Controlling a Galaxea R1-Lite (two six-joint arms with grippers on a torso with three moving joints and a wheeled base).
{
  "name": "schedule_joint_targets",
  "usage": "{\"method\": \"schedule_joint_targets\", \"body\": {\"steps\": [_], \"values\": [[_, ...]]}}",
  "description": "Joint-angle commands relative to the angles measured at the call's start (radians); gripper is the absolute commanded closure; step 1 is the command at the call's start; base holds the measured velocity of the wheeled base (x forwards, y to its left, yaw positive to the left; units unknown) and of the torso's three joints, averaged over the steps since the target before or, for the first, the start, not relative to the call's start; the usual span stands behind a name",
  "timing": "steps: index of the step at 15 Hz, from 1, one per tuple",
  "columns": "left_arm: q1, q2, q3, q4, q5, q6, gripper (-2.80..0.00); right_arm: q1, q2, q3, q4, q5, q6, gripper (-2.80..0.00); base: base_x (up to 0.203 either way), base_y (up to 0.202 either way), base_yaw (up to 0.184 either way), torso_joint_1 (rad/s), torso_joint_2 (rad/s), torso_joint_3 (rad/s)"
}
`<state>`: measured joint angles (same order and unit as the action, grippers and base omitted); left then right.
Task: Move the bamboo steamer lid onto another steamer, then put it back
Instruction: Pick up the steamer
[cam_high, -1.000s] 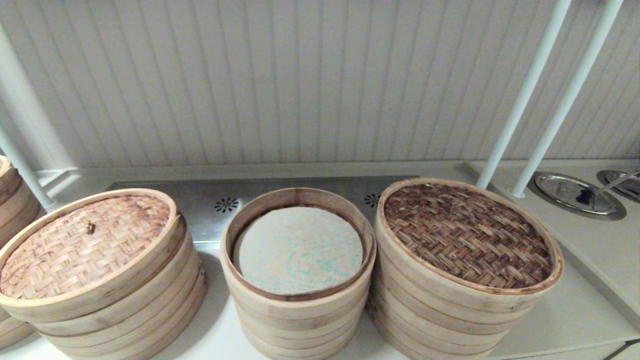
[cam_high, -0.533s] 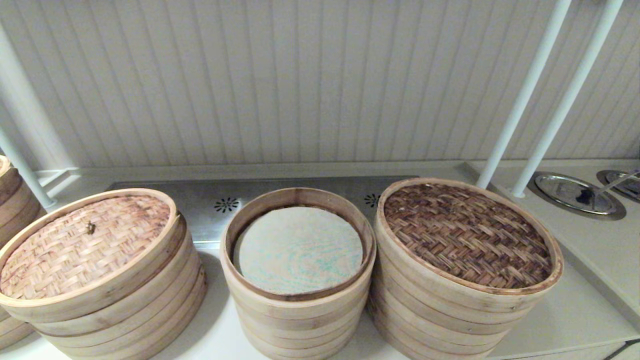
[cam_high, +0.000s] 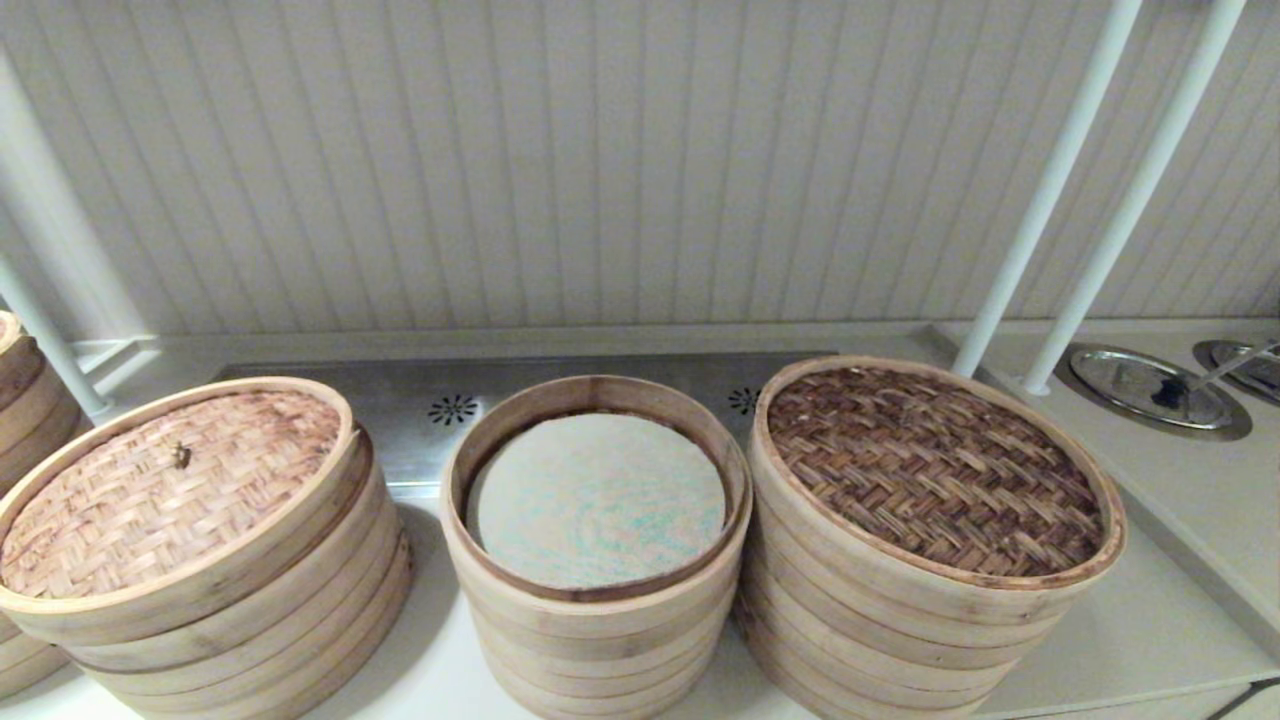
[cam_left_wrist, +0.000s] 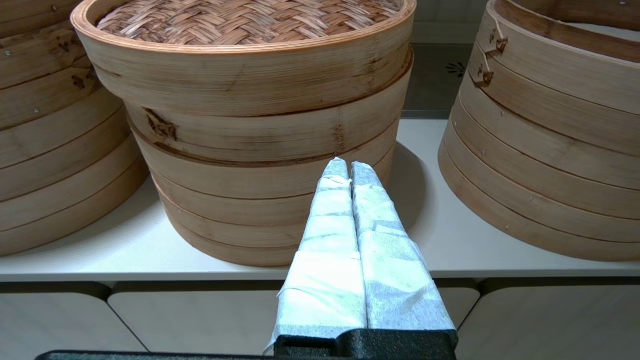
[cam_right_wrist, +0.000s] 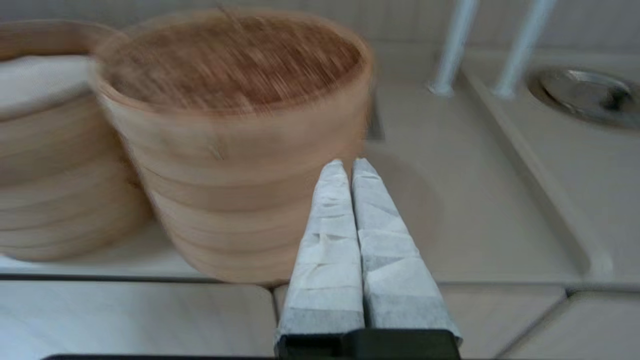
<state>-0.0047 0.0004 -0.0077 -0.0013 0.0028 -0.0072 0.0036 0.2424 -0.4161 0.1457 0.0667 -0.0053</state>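
Observation:
The bamboo steamer lid (cam_high: 935, 470), dark herringbone weave with a pale rim band, lies on the right-hand stack in the head view and shows again (cam_right_wrist: 232, 60) in the right wrist view. Another steamer (cam_high: 597, 600) stands in the middle, lidless, its top ring reddish-brown inside with a grey-green cloth liner (cam_high: 597, 500). Neither arm shows in the head view. My right gripper (cam_right_wrist: 348, 162) is shut and empty, in front of the counter's edge, raised beside the right stack. My left gripper (cam_left_wrist: 348, 162) is shut and empty, low in front of the left stack (cam_left_wrist: 260, 150).
The left stack carries a lighter tan woven lid (cam_high: 165, 490) with a small knot. A further stack (cam_high: 25, 400) pokes in at the far left. Two white poles (cam_high: 1050, 190) rise behind the right stack. Round metal covers (cam_high: 1150, 388) sit in the counter at the far right.
Nothing has shifted in the head view; steamers and lids stay where they were. The right wrist view is smeared, so that arm is moving.

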Motion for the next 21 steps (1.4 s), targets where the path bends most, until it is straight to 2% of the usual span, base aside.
{"method": "schedule_joint_targets", "body": {"steps": [1,5,9,11,14,17,20,21], "values": [[0.0,0.0,0.0,0.0,-0.001,0.0,0.0,0.0,0.231,-0.133,-0.002,0.025,-0.001,0.0,0.0,0.0,0.0,0.0,0.0,0.0],[0.0,0.0,0.0,0.0,0.0,0.0,0.0,0.026,0.569,-0.498,-0.007,0.056,0.004,0.0,0.0,0.0,0.0,0.0,0.0,0.0],[0.0,0.0,0.0,0.0,0.0,0.0,0.0,0.151,0.844,-0.751,0.004,0.063,0.011,0.0,0.0,0.0,0.0,0.0,0.0,0.0],[0.0,0.001,-0.001,0.0,0.0,0.0,0.0,0.195,0.951,-0.809,0.012,0.062,0.026,0.0,0.0,0.0,0.0,0.0,0.0,0.0],[0.0,0.0,0.0,0.0,0.0,0.0,0.0,0.212,1.082,-0.855,0.015,0.058,0.051,0.0,0.0,0.0,0.0,0.0,0.0,0.0],[0.0,0.0,0.0,0.0,0.0,0.0,0.0,0.213,1.111,-0.806,-0.007,0.061,0.079,0.0,0.0,0.0,0.0,0.0,0.0,0.0],[0.0,0.0,0.0,0.0,0.0,0.0,0.0,0.214,1.11,-0.795,-0.021,0.062,0.062,0.0,0.0,0.0,0.0,0.0,0.0,0.0],[0.0,0.001,0.0,0.0,0.0,0.0,0.0,0.211,1.116,-0.787,-0.024,0.061,0.058,-1.0,0.0,0.0,0.0,0.0,0.0,0.0]]}}
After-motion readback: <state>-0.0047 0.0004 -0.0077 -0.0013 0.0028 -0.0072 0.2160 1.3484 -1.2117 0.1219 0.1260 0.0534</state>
